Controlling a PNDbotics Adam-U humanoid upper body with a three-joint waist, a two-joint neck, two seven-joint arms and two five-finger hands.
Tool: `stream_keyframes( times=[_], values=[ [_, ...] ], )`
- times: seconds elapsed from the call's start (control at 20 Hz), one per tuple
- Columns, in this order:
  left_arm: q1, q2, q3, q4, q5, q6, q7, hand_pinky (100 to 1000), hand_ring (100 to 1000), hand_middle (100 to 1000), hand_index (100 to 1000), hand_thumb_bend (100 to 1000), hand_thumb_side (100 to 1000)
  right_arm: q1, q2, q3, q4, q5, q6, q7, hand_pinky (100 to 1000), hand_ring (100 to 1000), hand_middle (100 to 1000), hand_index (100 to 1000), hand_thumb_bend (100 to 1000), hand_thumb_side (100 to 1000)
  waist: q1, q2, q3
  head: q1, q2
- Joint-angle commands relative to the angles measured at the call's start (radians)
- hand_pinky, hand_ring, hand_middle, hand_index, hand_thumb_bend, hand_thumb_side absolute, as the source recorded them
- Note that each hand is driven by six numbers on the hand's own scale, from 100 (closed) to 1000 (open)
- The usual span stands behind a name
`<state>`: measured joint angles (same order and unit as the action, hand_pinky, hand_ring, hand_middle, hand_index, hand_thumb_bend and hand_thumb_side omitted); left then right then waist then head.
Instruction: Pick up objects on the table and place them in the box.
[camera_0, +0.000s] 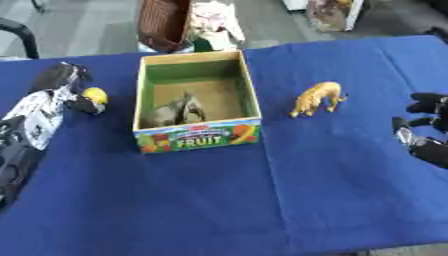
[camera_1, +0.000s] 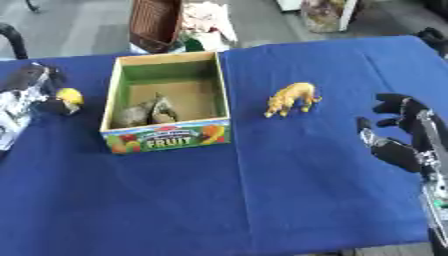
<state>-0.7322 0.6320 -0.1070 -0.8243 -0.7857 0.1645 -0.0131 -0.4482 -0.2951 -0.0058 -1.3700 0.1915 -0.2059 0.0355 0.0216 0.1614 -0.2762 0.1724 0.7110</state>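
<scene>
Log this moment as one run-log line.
left hand: shut on yellow object | right hand: open, idle | box: holds grey animal | yellow animal: standing on table, right of box

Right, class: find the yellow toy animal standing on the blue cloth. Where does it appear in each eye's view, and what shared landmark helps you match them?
Left eye view: the yellow toy animal stands right of centre, upper half.
Right eye view: it stands just right of centre, upper half.
Shared landmark: the FRUIT box, to the animal's left in both views, apart from it.
</scene>
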Motion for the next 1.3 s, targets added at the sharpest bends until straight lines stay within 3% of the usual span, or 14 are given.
stream_keyframes(
  times=[0.05, 0.2, 0.55, 0.95, 1.3],
  values=[
    [-0.019, 0.018, 0.008, -0.004, 0.001, 0.009, -0.005, 457, 358, 333, 494, 494, 210, -0.016, -0.016, -0.008, -0.009, -0.005, -0.004, -0.001, 619, 735, 589, 776, 271, 109, -0.004, -0.012, -0.001, -0.003, -0.006],
    [-0.019, 0.021, 0.011, -0.011, 0.0, 0.018, -0.001, 424, 302, 252, 422, 516, 215, -0.016, -0.015, -0.008, -0.009, -0.005, -0.003, -0.001, 619, 735, 589, 776, 270, 110, -0.004, -0.013, 0.0, -0.003, -0.005],
    [-0.014, 0.042, 0.006, -0.085, 0.035, 0.031, 0.005, 408, 291, 237, 408, 533, 227, -0.013, -0.014, -0.009, -0.009, -0.005, -0.003, -0.001, 619, 735, 589, 776, 271, 110, -0.004, -0.017, 0.006, -0.003, -0.001],
    [-0.015, 0.087, -0.026, -0.354, 0.13, 0.046, -0.036, 393, 280, 229, 403, 554, 244, -0.01, -0.014, -0.01, -0.008, -0.003, -0.003, 0.0, 619, 735, 590, 776, 273, 109, -0.003, -0.025, 0.011, -0.004, 0.004],
    [-0.038, 0.078, -0.109, -0.544, 0.169, 0.015, -0.121, 408, 288, 235, 411, 563, 244, -0.009, -0.01, -0.007, -0.007, -0.003, -0.004, 0.004, 619, 734, 590, 776, 276, 108, -0.004, -0.033, 0.007, 0.001, 0.003]
  ],
)
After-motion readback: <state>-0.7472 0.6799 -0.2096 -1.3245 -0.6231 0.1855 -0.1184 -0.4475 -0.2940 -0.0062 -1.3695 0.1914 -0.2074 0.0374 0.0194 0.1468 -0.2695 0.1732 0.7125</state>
